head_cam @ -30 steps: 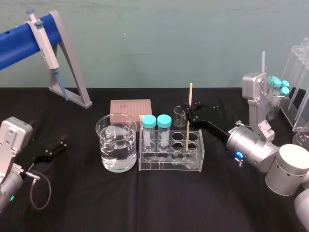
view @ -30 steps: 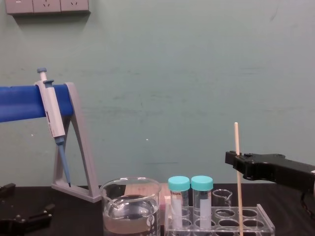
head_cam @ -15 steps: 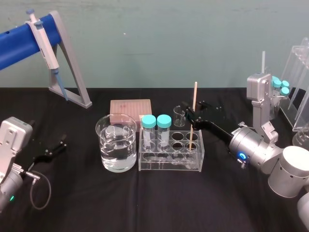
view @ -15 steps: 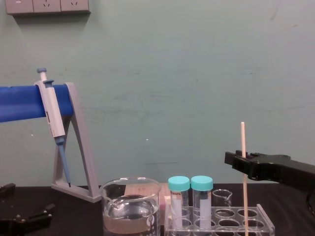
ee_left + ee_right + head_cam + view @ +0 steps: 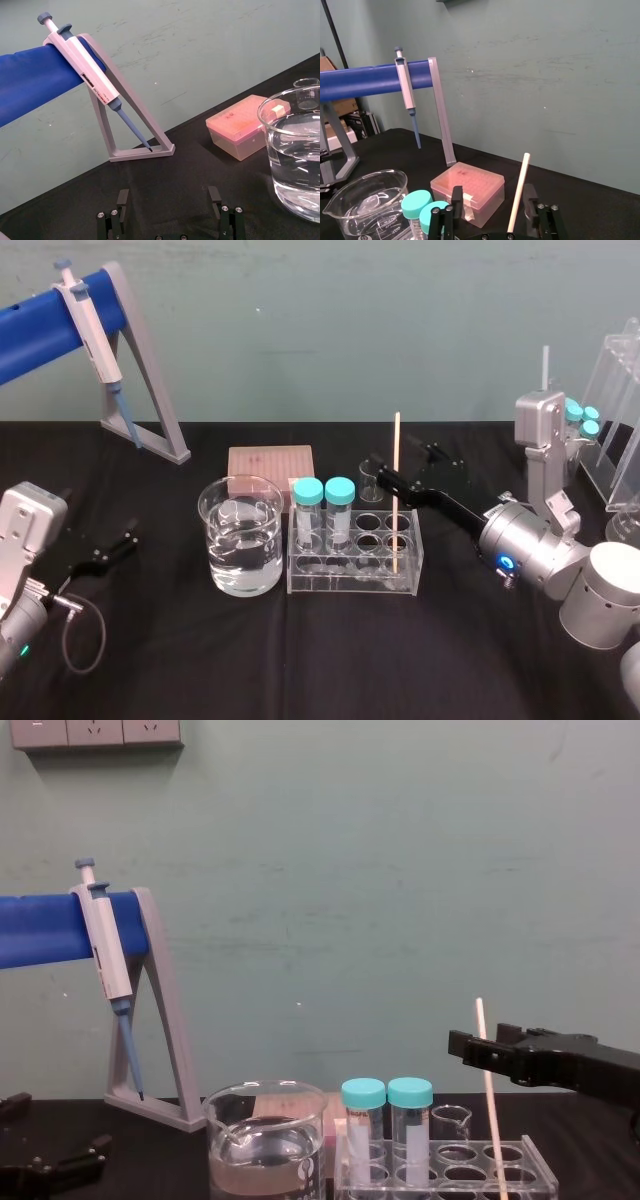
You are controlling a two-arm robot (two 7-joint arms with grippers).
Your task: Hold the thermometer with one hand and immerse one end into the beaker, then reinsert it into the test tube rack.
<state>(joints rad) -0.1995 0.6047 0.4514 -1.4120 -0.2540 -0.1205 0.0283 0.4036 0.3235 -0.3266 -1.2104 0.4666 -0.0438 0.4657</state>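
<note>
Right of centre, the thin cream rod thermometer [image 5: 395,490] stands in the clear acrylic test tube rack [image 5: 350,578], the black right gripper [image 5: 404,464] spread around it, so probably only withdrawal remains; the left gripper [image 5: 115,545] idles lower left.

The thermometer [image 5: 396,490] is pale cream, the tube caps [image 5: 308,490] teal, and the beaker [image 5: 241,540] clear glass. The box [image 5: 270,462] is pink, the stand's bar [image 5: 40,325] blue, the tablecloth [image 5: 300,660] black.

Thin cream thermometer [image 5: 394,490] leans in clear rack [image 5: 352,586] beside water-filled beaker [image 5: 216,540]
</note>
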